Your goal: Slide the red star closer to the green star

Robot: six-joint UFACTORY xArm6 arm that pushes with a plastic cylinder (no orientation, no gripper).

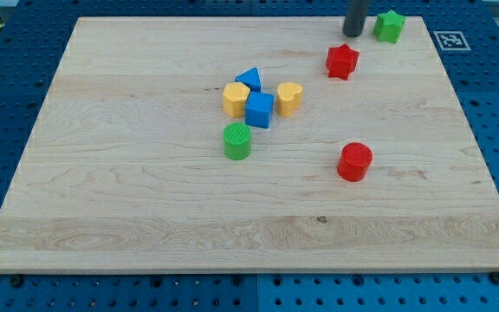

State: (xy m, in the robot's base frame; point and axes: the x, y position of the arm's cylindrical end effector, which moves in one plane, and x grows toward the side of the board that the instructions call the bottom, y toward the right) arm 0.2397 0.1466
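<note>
The red star (342, 61) lies on the wooden board near the view's top right. The green star (389, 26) sits farther up and to the right, close to the board's top edge. A gap of bare wood separates the two stars. My tip (353, 34) is the lower end of the dark rod that comes down from the view's top edge. It stands just above the red star and just left of the green star, touching neither.
A cluster sits near the board's middle: a blue triangle (249, 80), a yellow hexagon (236, 99), a blue cube (260, 109), a yellow heart (289, 98). A green cylinder (237, 141) lies below them. A red cylinder (354, 162) sits lower right.
</note>
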